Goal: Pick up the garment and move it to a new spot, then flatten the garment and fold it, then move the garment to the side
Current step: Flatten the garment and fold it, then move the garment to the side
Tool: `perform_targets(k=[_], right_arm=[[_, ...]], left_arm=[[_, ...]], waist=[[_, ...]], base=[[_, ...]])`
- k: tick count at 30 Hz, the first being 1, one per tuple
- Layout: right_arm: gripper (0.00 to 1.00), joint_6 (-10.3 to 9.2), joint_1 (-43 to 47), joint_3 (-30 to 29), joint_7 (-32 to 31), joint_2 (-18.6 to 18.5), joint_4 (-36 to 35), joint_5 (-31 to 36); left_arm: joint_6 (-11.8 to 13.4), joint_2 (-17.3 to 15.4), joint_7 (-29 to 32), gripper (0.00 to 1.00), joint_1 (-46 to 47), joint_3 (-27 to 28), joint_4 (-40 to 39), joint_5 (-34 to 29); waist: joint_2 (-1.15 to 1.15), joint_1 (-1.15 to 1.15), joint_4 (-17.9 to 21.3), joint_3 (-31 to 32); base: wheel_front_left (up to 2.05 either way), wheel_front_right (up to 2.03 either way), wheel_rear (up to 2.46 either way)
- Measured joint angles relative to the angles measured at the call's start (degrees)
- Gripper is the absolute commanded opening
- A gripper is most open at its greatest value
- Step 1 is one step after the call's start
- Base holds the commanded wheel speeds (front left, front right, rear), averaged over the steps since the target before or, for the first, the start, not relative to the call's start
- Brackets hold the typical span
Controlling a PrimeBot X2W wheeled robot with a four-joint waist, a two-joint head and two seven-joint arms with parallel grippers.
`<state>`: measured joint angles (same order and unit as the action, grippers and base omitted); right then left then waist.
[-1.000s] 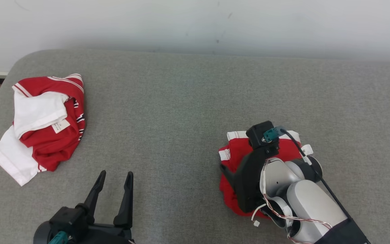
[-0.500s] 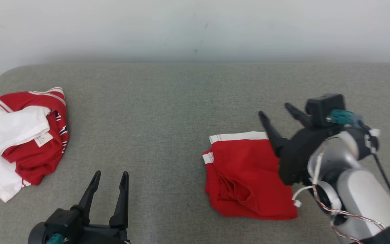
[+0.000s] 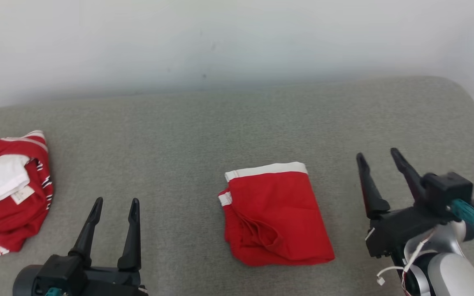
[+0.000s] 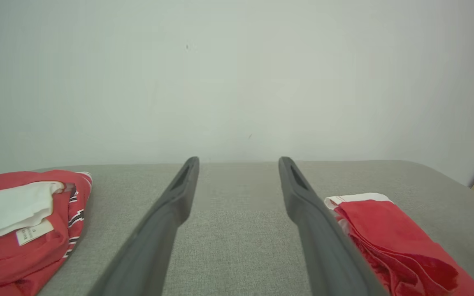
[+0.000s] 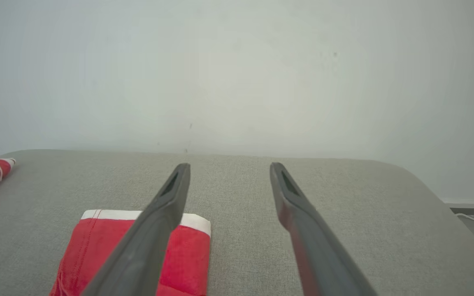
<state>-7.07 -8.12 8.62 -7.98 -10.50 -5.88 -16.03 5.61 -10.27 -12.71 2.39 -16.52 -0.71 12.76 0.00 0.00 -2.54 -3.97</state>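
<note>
A folded red garment (image 3: 275,216) with a white waistband lies flat on the grey cushioned surface (image 3: 204,131), right of centre. It shows at the lower right in the left wrist view (image 4: 389,234) and at the lower left in the right wrist view (image 5: 109,255). My right gripper (image 3: 377,156) stands open to the right of the garment, apart from it, nothing between its fingers. Low at the left, my left gripper (image 3: 116,202) is open and empty, well left of the garment.
A crumpled red and white garment (image 3: 8,189) with a label lies at the far left of the surface, also seen in the left wrist view (image 4: 23,222). A pale wall (image 3: 237,37) runs behind. The surface's rounded right edge (image 3: 473,107) drops to the floor.
My right gripper has lifted off the folded garment and drawn back to its right, leaving it lying flat. The head camera has turned, shifting the whole picture leftward.
</note>
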Motion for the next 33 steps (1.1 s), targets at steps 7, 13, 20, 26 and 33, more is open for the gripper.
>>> perform_targets(k=[7, 13, 20, 26, 33], right_arm=[[1.0, -0.07, 3.7, -5.0, 8.8, 2.8, 0.5, 0.0], [1.0, -0.07, 6.4, -7.5, 14.9, 4.0, 1.0, 0.3], [1.0, -0.07, 7.4, -8.3, 18.7, 4.7, 2.6, 0.1], [1.0, -0.07, 7.2, -8.5, 19.9, 4.7, 3.0, 0.0], [1.0, -0.07, 6.8, -8.7, 20.7, 4.7, 3.8, 0.4]], left_arm=[[0.4, -0.4, -0.3, 1.0, -2.5, 1.2, -0.5, -0.2], [0.8, -0.3, -0.5, 1.0, -3.9, 2.7, -1.3, -0.2], [0.9, 0.0, 0.2, 1.0, -4.0, 3.2, -1.4, -0.2], [0.9, 0.4, 1.1, 1.0, -3.7, 3.0, -1.4, -0.4], [1.0, 0.9, 1.7, 1.0, -3.3, 2.5, -1.3, -0.7]], waist=[[0.0, 0.0, 2.9, 1.4], [0.0, -0.01, 5.8, 2.1], [0.0, 0.0, 7.0, 1.2], [0.0, 0.01, 6.2, 0.5], [0.0, 0.01, 5.0, 0.1]], base=[[0.0, 0.0, 0.0], [0.0, 0.0, 0.0], [0.0, 0.0, 0.0], [0.0, 0.0, 0.0], [0.0, 0.0, 0.0]])
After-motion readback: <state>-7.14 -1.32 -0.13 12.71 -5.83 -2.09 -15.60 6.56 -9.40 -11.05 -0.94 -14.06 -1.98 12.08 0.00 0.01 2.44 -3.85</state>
